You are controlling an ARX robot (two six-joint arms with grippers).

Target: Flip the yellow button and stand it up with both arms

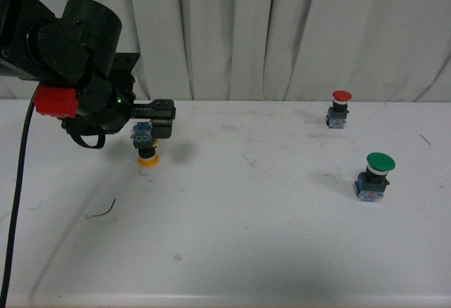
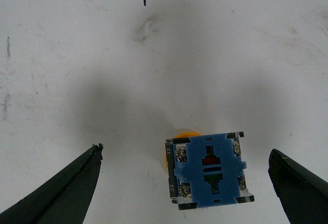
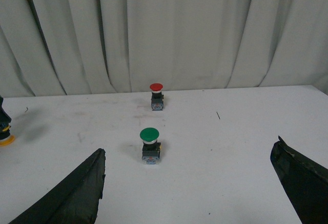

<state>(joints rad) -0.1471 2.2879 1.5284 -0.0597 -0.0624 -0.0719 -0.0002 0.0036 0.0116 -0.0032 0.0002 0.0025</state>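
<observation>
Yellow button (image 1: 146,146): I found it cap-down toward the worktop's (image 1: 246,251) left edge.
Left gripper (image 2: 184,150): stood wide apart astride it, untouching.
Right gripper (image 3: 190,147): gaped, empty.

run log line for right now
yellow button: cap down, base up | left claw: open, straddling it, no contact | right claw: open, away | green button, red button: upright
</observation>
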